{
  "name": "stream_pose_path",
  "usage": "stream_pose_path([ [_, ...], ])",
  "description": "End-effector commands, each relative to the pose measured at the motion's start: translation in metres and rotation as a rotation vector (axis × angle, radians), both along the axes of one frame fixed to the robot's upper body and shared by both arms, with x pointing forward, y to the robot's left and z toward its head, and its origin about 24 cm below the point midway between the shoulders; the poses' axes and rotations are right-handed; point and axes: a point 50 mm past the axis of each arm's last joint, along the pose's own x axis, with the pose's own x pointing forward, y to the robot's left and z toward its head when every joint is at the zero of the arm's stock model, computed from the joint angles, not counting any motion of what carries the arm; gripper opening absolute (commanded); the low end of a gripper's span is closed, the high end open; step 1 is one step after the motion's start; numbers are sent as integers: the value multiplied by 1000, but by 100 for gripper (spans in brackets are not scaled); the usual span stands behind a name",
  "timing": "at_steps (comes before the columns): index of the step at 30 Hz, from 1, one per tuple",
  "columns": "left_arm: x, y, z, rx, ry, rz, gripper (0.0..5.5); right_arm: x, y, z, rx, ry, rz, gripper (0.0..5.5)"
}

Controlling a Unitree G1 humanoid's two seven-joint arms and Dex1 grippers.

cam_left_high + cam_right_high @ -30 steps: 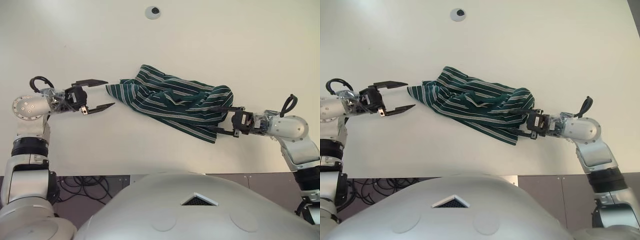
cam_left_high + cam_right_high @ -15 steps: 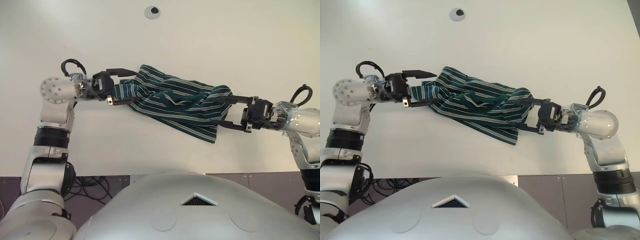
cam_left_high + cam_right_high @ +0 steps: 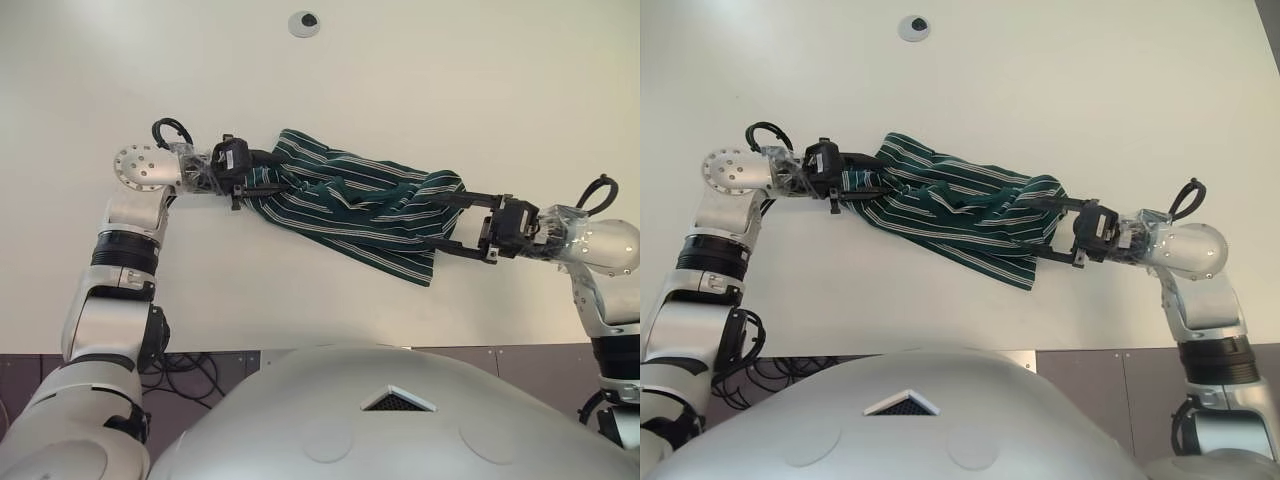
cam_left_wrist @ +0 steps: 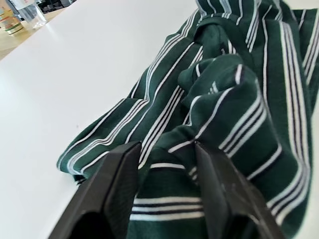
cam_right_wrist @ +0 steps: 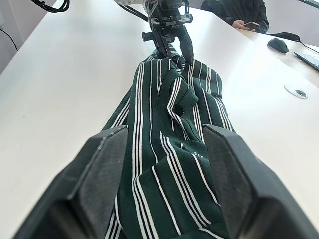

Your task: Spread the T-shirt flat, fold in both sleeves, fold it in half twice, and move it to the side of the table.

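T-shirt [image 3: 350,210] lies bunched mid-table [image 3: 450,80], long axis running 10 o'clock to 4 o'clock, not yet flat.

A second ago the left gripper [image 3: 265,180] hung spread, clear of the cloth at 9 o'clock. We now find it moved in and closing around the shirt's 10 o'clock end.

The right gripper [image 3: 442,222] has shifted slightly and stays spread, its fingers straddling the 4 o'clock end without clamping.

Our judgement: neither end is secured yet. Once both grippers close, we can pull both ends apart to start spreading. The folds are all still to do.
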Motion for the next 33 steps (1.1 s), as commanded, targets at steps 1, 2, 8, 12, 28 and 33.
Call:
stream_pose_path([
  [1, -7, 8, -1, 22, 55, -35, 138, 2, -2, 1, -23, -21, -11, 275],
  [2, -6, 9, -2, 30, 59, -30, 129, 2, -1, 1, -23, -22, -12, 275],
  [8, -5, 11, -4, 43, 55, -15, 44, 1, -1, 1, -24, -24, -11, 275],
  [12, -3, 9, -2, 23, 29, -13, 4, 1, 0, 1, -23, -24, -13, 275],
  [28, -32, 26, 70, -428, -86, -181, 4, 23, 7, 45, 183, -18, -153, 275],
  [33, -47, 23, 81, -446, -69, -257, 4, 36, 16, 30, 150, 80, -191, 275],
])
